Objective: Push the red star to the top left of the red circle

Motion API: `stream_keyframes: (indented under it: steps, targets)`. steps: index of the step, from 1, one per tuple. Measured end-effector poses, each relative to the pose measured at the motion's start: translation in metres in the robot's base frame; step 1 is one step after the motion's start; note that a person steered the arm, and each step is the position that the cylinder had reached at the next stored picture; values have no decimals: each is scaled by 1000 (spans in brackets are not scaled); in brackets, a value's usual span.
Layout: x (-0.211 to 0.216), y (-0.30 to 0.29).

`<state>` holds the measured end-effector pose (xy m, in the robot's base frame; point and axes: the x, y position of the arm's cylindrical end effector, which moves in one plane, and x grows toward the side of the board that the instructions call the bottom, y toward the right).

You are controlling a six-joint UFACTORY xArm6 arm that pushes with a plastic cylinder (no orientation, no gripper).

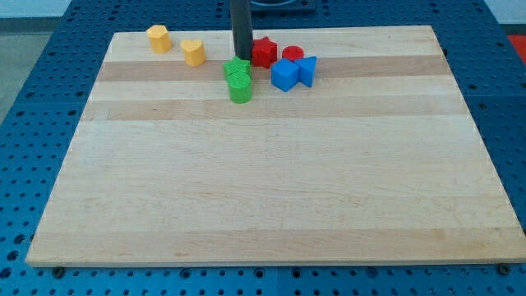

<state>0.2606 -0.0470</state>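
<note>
The arm had no pincer, just a straight dark rod, so nothing was held. The rod's tip (243, 57) sat on the pale wooden board (271, 197), touching the left side of the red star block (264, 52) near the view's top. The red round block (292, 55) was just right of the star. A green star block (237, 69) & a green round block (240, 88) sat just below the tip. Two blue blocks (293, 72), shapes hard to tell, lay under the red round one. Two yellow blocks (175, 45) were off to the left.
</note>
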Motion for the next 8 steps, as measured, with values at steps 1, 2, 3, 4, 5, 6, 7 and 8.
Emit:
stream_keyframes:
  steps: [1, 2, 3, 4, 5, 6, 7, 8]
  targets:
    - [-17, 2]
    - [-40, 2]
    - [-40, 4]
    - [-21, 5]
    - [-4, 16]
    - [2, 28]
    - [2, 28]
    - [2, 28]
